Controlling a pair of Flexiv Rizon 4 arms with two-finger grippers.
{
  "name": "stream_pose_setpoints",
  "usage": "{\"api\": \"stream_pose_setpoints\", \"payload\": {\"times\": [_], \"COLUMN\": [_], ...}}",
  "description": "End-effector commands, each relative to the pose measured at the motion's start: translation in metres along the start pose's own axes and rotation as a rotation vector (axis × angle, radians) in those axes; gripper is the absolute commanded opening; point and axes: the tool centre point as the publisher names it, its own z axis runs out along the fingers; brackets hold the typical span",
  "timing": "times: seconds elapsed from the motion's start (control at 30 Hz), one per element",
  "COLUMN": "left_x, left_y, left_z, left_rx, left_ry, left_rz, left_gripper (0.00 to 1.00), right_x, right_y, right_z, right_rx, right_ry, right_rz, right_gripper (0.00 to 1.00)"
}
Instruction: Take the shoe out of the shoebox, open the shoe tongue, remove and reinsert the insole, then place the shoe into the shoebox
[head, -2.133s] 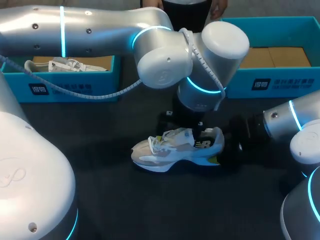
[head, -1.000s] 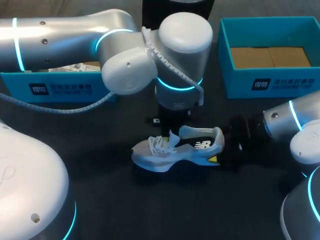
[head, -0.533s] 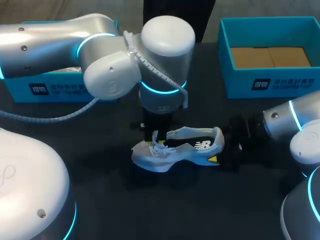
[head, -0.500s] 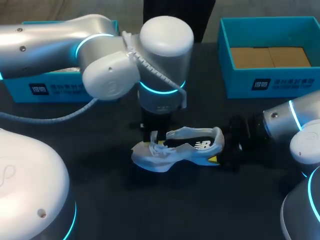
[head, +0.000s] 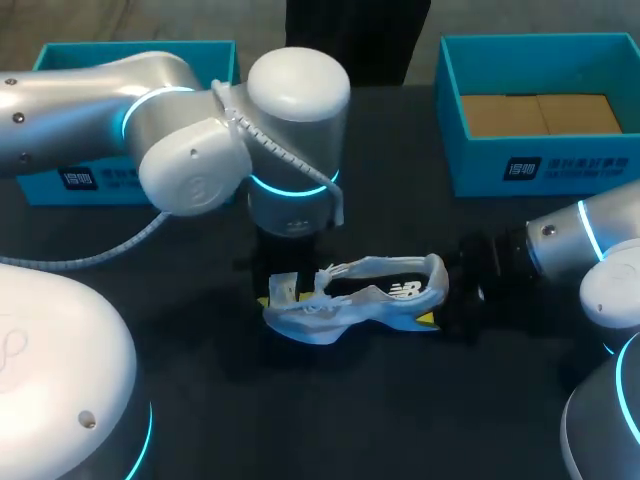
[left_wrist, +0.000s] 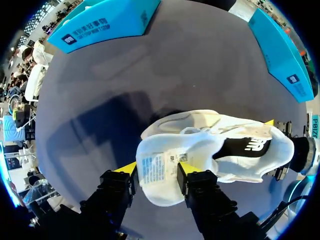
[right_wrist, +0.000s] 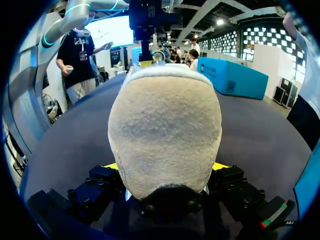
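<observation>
Between the left gripper (left_wrist: 156, 171) fingers: shoe tongue (left_wrist: 167, 150), label side facing the wrist camera, one yellow tip against each edge, so it's clamped on the tongue. Tongue is folded forward over the toe, clear of the opening. Head view puts that gripper (head: 285, 292) at the toe end, pointing straight down, with the left arm coming across from the left.

Right gripper (right_wrist: 165, 167) is closed on the heel (right_wrist: 165, 120), a yellow tip showing on either side of it. Seen from above, the right arm comes in low from the right and meets the shoe's back end.

Shoe (head: 370, 300): white, sole-down on the dark table (head: 350, 410), mid-table, toe left, heel right, collar spread open. A dark surface shows in the opening; can't tell if that's the insole.

Two teal boxes at the far side, well apart from the shoe: left shoebox (head: 30, 180) partly behind the left arm, right shoebox (head: 560, 170) with brown cardboard on its floor. Shoe is on the table, outside both
</observation>
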Motion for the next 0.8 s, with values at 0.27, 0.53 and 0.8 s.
{"api": "stream_pose_setpoints", "payload": {"times": [0.27, 0.53, 0.8], "left_x": [-0.009, -0.011, -0.005], "left_y": [0.002, 0.003, 0.001], "left_z": [0.027, 0.02, 0.001], "left_rx": [-0.046, -0.036, 0.014], "left_ry": [-0.007, 0.011, 0.031], "left_rz": [-0.016, -0.022, 0.012], "left_gripper": [0.66, 0.75, 0.95], "right_x": [0.0, 0.0, 0.0], "right_y": [0.001, 0.001, 0.001], "right_z": [0.002, 0.002, 0.002], "right_rx": [0.006, 0.006, 0.006], "right_ry": [-0.001, -0.001, -0.001], "right_rz": [0.001, 0.001, 0.001], "right_gripper": [0.0, 0.0, 0.0]}}
